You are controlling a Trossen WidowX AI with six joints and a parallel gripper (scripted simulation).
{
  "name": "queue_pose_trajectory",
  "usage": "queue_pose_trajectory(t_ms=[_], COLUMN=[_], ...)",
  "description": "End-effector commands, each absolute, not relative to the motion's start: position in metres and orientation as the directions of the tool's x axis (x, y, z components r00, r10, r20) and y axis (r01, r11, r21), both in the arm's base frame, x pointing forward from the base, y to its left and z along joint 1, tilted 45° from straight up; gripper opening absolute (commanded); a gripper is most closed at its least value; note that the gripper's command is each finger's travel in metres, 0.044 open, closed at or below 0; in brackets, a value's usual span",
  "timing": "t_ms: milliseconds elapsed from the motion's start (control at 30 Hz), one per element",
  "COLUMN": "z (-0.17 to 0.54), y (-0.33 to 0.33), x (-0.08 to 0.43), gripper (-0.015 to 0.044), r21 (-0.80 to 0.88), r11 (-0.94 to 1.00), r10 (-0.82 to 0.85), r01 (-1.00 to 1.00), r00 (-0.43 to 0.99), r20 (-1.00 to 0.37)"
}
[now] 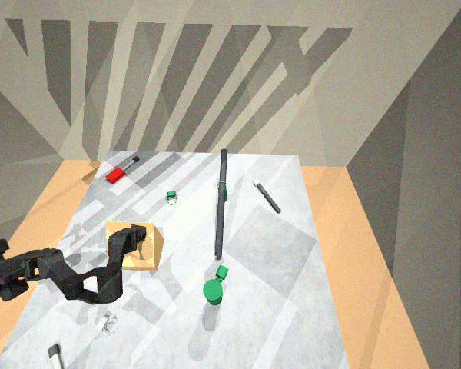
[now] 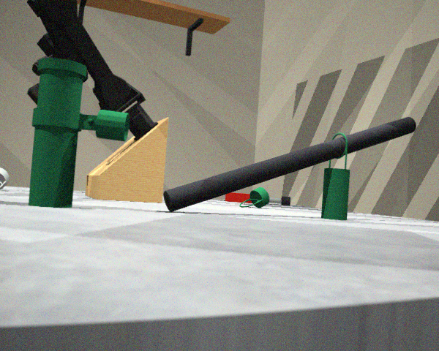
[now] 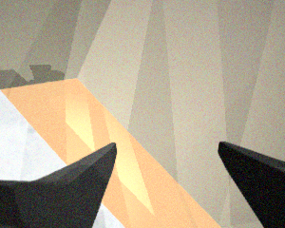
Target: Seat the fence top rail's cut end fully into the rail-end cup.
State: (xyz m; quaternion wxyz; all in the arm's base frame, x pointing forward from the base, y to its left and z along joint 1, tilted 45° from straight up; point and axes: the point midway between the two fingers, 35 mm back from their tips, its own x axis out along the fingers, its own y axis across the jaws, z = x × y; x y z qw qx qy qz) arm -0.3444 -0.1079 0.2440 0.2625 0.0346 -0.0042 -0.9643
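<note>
The long dark grey tubular rail (image 2: 287, 166) slants through the thin green wire loop cap (image 2: 339, 145) atop a short green post (image 2: 335, 193), its cut end resting on the pale grey bench (image 2: 212, 257), well apart from the green rail-end cup (image 2: 113, 125). That cup hangs on a green brace band (image 2: 56, 118) high on the big green post (image 2: 55, 162). The black gripper (image 1: 141, 234), jaws spread wide and holding nothing, hovers out past the left edge of the bench.
</note>
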Motion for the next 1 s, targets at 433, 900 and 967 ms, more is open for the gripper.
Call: queue_pose_trajectory(t_ms=[433, 900, 967], z=[0.247, 0.249, 0.249], y=[-0.266, -0.379, -0.387], x=[-0.266, -0.092, -0.062], gripper=[0.0440, 0.0440, 0.0440], r21=[0.064, 0.089, 0.091], r11=[-0.576, -0.137, -0.070], r10=[-0.814, -0.967, -0.970], r01=[0.815, 0.986, 0.993], r00=[-0.565, -0.114, -0.047], r20=[-0.139, -0.226, -0.238])
